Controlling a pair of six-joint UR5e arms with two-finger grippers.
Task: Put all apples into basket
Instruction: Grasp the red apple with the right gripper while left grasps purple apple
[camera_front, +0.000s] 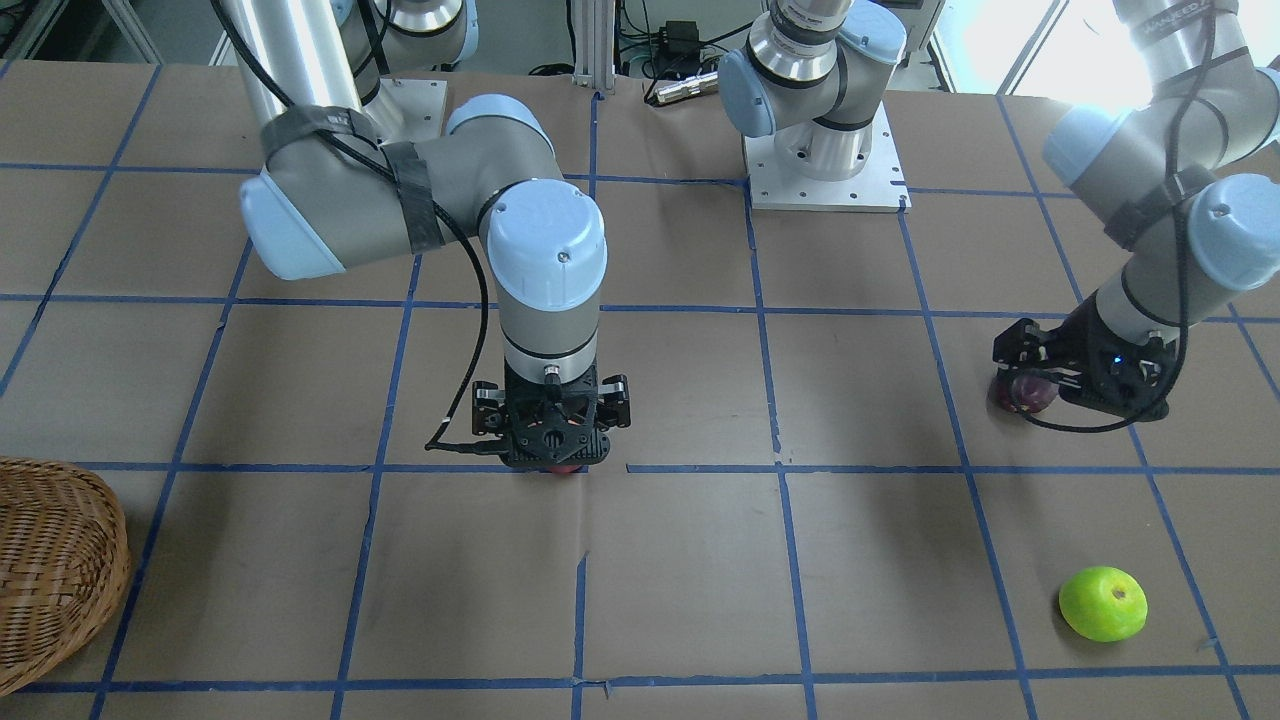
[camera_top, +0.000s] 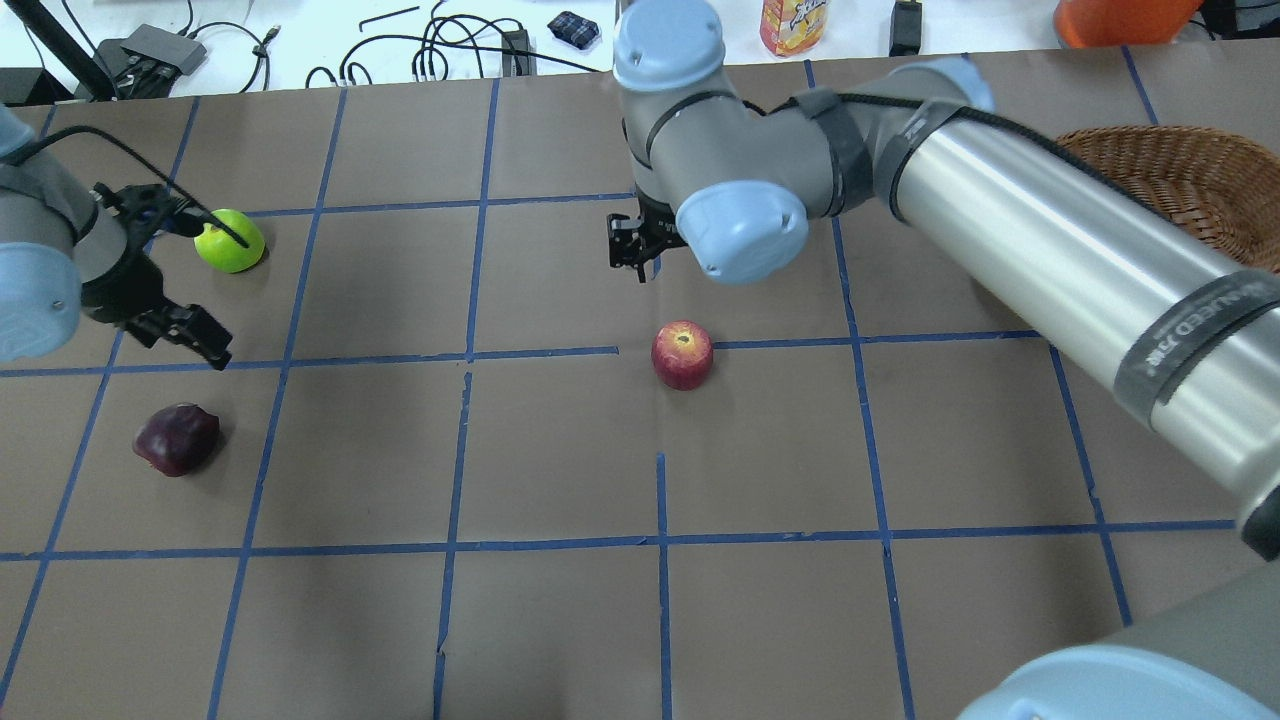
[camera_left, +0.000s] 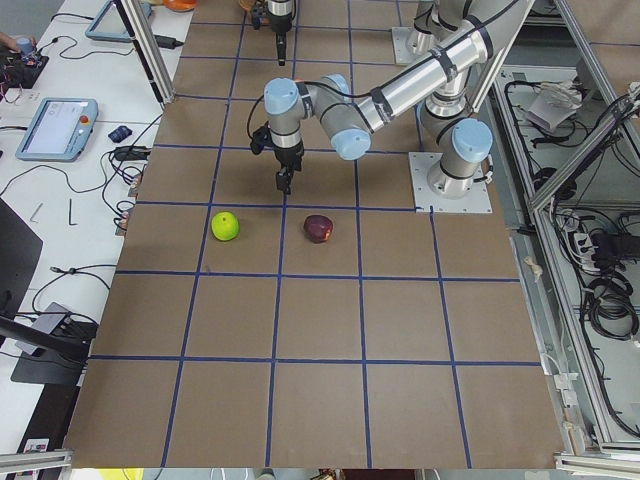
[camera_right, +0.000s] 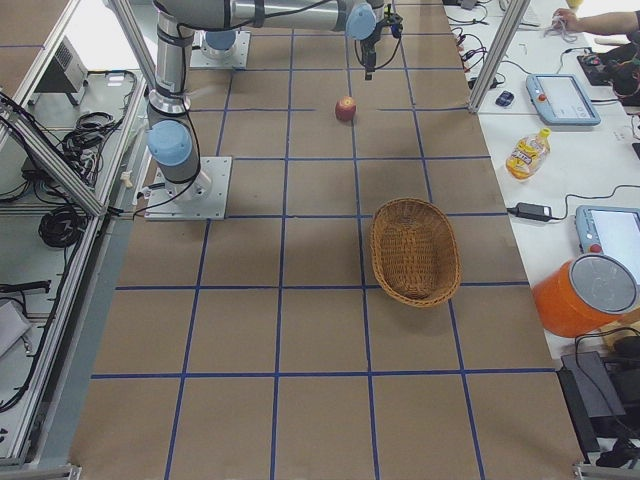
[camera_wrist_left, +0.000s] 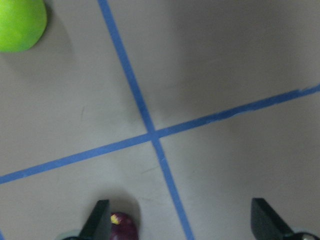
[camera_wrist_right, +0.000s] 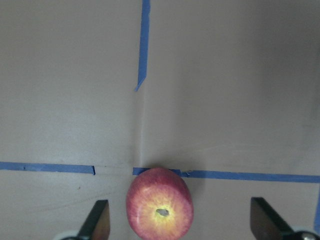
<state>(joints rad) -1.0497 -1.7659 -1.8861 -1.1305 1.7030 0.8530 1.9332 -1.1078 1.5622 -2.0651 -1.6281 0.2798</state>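
Three apples (camera_top: 682, 354) outside wicker basket (camera_top: 1195, 185)

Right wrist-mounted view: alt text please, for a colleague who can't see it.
A red apple with a yellowish stem dimple sits on the brown table at the frame's bottom, between the black fingertips of the open right claw, touching neither. A blue tape line crosses the table at the apple's upper edge.
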